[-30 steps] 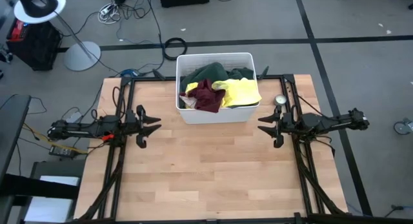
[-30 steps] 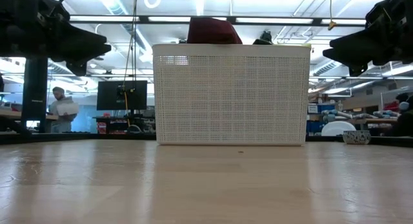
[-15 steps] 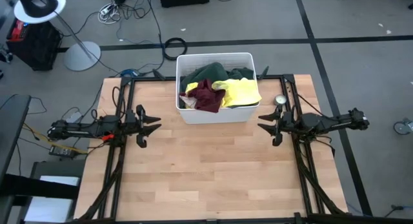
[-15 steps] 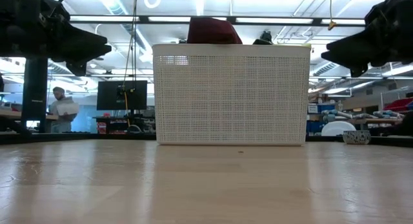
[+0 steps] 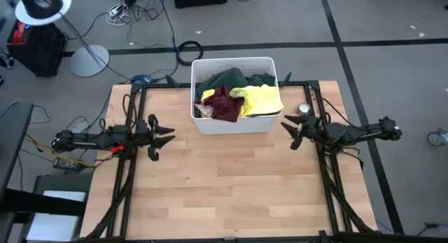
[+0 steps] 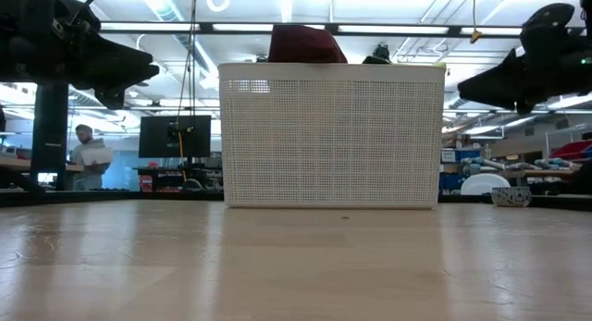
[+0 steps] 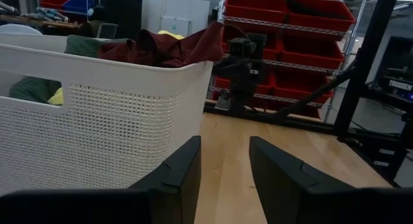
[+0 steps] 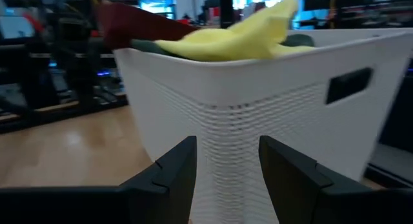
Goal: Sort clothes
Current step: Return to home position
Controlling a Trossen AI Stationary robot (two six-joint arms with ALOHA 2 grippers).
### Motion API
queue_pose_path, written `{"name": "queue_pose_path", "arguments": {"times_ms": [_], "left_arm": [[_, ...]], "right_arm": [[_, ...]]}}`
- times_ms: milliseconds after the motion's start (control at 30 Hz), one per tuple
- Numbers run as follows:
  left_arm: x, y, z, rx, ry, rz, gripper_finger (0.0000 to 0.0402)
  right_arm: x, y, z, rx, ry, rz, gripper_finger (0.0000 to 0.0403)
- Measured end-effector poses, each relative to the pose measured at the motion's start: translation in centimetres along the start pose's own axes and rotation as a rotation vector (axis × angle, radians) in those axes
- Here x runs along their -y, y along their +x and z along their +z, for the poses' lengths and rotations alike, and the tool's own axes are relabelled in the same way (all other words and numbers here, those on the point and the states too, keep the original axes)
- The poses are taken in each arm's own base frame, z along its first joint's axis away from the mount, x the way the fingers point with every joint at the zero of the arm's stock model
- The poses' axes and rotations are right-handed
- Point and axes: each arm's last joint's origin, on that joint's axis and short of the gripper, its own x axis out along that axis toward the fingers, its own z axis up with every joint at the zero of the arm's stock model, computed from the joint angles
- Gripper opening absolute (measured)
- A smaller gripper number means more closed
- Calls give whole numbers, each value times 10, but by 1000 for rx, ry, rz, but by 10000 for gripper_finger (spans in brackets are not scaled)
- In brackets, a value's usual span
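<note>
A white tub stands at the far middle of the wooden table. It holds the clothes in a heap: a dark green piece, a maroon piece and a yellow piece. The maroon piece and the yellow piece rise over the tub's rim. My left gripper hovers open and level to the tub's near left, touching nothing. To the tub's right, my right gripper is open too, and its fingers point at the tub's wall.
The near half of the table is bare wood. A small round metal object lies to the right of the tub. Black frame rails run along both sides. A person stands in the room far behind.
My right gripper has swung its fingers toward the tub and the table's far edge, and is still open. The tub, the clothes and my left gripper have kept still.
</note>
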Motion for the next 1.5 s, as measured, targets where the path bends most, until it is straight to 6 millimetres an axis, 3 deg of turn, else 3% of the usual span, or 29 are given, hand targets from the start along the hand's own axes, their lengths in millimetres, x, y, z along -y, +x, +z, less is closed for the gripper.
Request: {"name": "queue_pose_path", "arguments": {"times_ms": [1500], "left_arm": [[0,0,0,3,-1,-2,137]], "right_arm": [[-1,1,4,38,29,-14,169]]}}
